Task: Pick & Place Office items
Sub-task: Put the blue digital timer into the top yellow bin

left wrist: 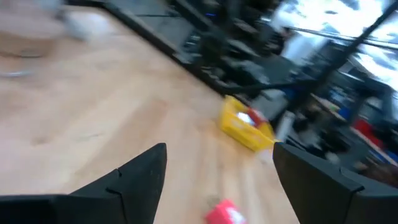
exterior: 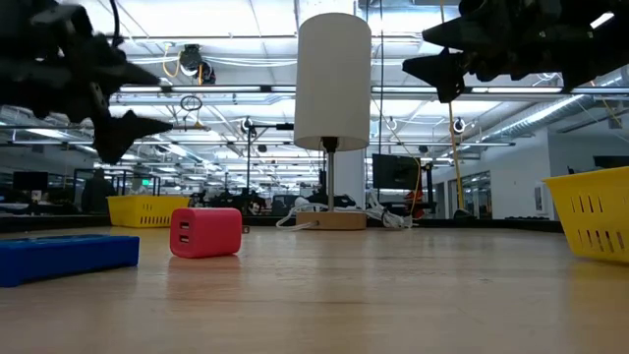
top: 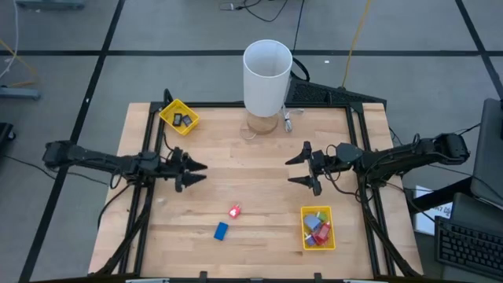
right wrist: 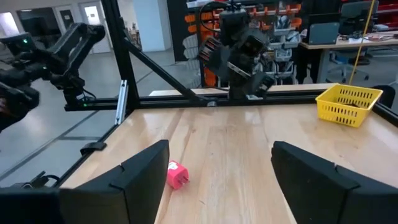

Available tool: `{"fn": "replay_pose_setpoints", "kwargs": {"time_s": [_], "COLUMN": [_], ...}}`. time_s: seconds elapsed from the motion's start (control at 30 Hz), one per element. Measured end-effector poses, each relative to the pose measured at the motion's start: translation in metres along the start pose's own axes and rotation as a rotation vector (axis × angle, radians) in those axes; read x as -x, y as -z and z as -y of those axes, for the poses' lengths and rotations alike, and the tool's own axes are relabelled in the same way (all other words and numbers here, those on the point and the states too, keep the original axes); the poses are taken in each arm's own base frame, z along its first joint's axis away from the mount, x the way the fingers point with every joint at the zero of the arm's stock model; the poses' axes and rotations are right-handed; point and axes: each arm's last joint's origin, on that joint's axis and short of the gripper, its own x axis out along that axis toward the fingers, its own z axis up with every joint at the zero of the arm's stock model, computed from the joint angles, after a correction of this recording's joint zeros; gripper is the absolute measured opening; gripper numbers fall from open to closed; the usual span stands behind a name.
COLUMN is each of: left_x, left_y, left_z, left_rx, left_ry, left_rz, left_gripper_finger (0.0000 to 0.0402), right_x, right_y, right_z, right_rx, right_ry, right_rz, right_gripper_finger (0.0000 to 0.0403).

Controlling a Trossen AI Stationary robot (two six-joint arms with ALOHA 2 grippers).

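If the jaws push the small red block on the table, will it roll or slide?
The red block looks boxy with flat faces and rests flat on the wooden table, so it would probably slide, not roll. It seems rigid. Being small, it is likely light.

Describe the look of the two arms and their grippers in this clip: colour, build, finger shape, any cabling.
Both arms are dark, nearly black, slim and jointed, with thin dark cables looping beside them. The left gripper and the right gripper each end in two pointed, wedge-shaped black fingers. No markings are readable on them.
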Motion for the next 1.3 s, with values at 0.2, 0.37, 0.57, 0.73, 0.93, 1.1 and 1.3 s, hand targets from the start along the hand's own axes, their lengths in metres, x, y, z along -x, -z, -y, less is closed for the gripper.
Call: {"fn": "replay_pose_setpoints", "kwargs": {"time_s": [0.2,0.37,0.57,0.73,0.93,1.1,1.3], "left_x": [-0.014,-0.039,-0.082,-0.119,-0.154,-0.177,-0.194], "left_y": [0.002,0.002,0.013,0.039,0.070,0.087,0.100], "left_z": [0.027,0.059,0.106,0.134,0.148,0.142,0.130], "left_rx": [-0.098,-0.164,-0.174,-0.074,0.220,0.347,0.417], "left_ry": [0.116,0.033,-0.135,-0.306,-0.479,-0.633,-0.734], "left_rz": [-0.066,-0.223,-0.542,-0.846,-1.126,-1.164,-1.125], "left_gripper_finger": [0.0285,0.0286,0.0277,0.0263,0.0245,0.0229,0.0210], "right_x": [0.000,0.000,0.000,0.000,0.000,0.000,0.000], "right_y": [0.002,0.003,0.004,0.003,0.003,0.002,0.002], "right_z": [0.000,0.000,0.000,0.000,0.000,0.000,0.000], "right_rx": [0.001,-0.002,-0.002,-0.002,-0.001,0.000,0.001], "right_ry": [0.002,0.004,0.005,0.004,0.004,0.003,0.003], "right_rz": [-0.018,-0.035,-0.038,-0.034,-0.029,-0.020,-0.014], "right_gripper_finger": [0.0266,0.0267,0.0263,0.0263,0.0264,0.0265,0.0265]}}
